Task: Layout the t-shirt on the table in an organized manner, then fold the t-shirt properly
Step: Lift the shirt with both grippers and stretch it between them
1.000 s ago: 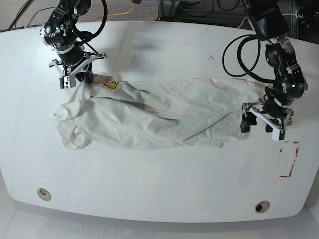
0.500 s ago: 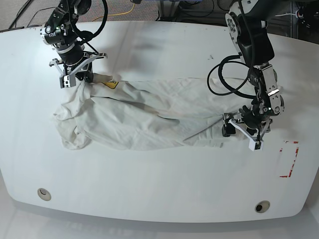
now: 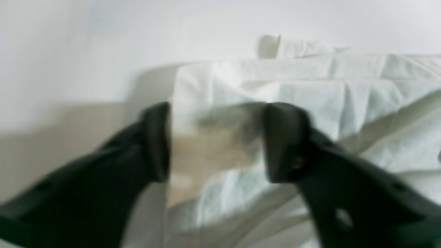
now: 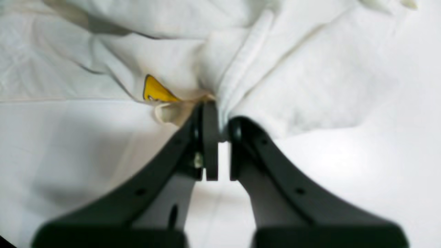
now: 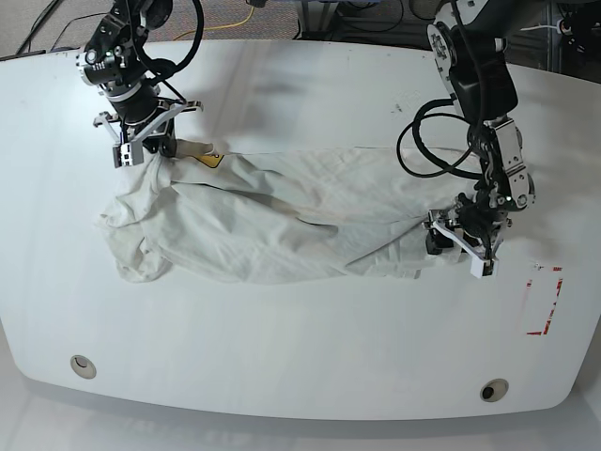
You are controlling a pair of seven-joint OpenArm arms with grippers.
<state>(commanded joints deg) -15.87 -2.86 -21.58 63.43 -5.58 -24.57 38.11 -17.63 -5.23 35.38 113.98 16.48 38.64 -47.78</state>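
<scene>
- White t-shirt (image 5: 282, 221) bunched and wrinkled across centre of frame, stretched left to right on glossy white table (image 5: 310, 357).
- Small yellow patch of graphic showing at shirt's upper left edge.
- Right gripper (image 5: 143, 143) at upper left, on shirt's upper left corner; jaws closed on fabric.
- Left gripper (image 5: 457, 246) at centre right, at shirt's right end; jaw state unclear.
- Red-outlined mark (image 5: 544, 299) at right edge.
- Grommet holes lower left (image 5: 83, 365) and lower right (image 5: 493, 390).
</scene>
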